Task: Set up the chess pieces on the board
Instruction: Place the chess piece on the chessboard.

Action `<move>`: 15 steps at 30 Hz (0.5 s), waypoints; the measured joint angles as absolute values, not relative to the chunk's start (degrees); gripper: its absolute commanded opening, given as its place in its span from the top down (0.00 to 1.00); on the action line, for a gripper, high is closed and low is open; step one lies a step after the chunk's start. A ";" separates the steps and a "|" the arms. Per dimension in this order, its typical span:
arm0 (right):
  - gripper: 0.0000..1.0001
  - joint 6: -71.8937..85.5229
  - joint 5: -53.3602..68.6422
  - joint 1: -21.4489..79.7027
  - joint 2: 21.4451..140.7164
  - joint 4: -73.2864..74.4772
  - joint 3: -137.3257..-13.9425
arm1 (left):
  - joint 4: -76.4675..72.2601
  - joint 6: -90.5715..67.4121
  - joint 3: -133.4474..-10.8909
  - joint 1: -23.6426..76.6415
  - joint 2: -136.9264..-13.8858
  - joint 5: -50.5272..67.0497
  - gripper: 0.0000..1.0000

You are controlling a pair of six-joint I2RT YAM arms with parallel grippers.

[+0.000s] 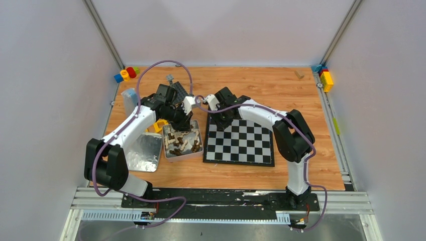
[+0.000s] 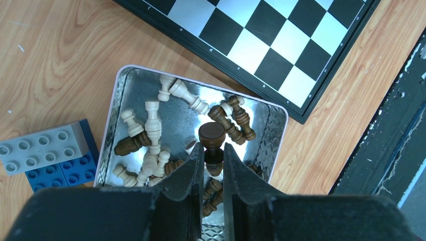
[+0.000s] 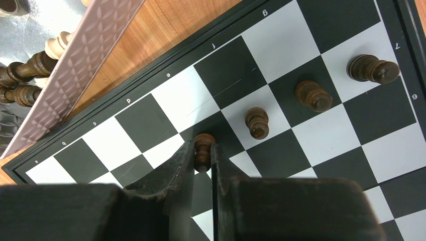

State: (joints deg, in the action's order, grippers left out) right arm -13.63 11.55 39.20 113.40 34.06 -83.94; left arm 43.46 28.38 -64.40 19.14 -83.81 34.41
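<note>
While right gripper pinches dark pawn upright at lower centre of frame, set it square on next check in line with three dark pawns running toward upper right of board; part jaws only once base sits flat. Meanwhile left gripper, narrow, clamps dark piece over tin of loose chess pieces.

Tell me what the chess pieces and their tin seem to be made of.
Chess pieces: probably lathe-turned wood, smooth, dark brown or cream, with ringed profiles. Tin: thin shiny metal, judging by its mirror-like glare and embossed diamond pattern.
</note>
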 measured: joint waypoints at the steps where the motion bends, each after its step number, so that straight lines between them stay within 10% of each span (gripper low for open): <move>1: 0.95 -13.63 11.51 39.22 113.40 34.06 -83.94 | 43.46 28.38 -64.40 19.14 -83.81 34.41 0.80; 15: 0.87 -13.63 10.76 39.33 113.40 34.06 -83.94 | 43.51 28.40 -64.40 19.14 -83.81 34.41 0.80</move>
State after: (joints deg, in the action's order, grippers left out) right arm -13.63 10.76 39.33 113.40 34.06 -83.94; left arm 43.51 28.40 -64.40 19.14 -83.81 34.41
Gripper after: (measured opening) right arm 0.164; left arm 0.215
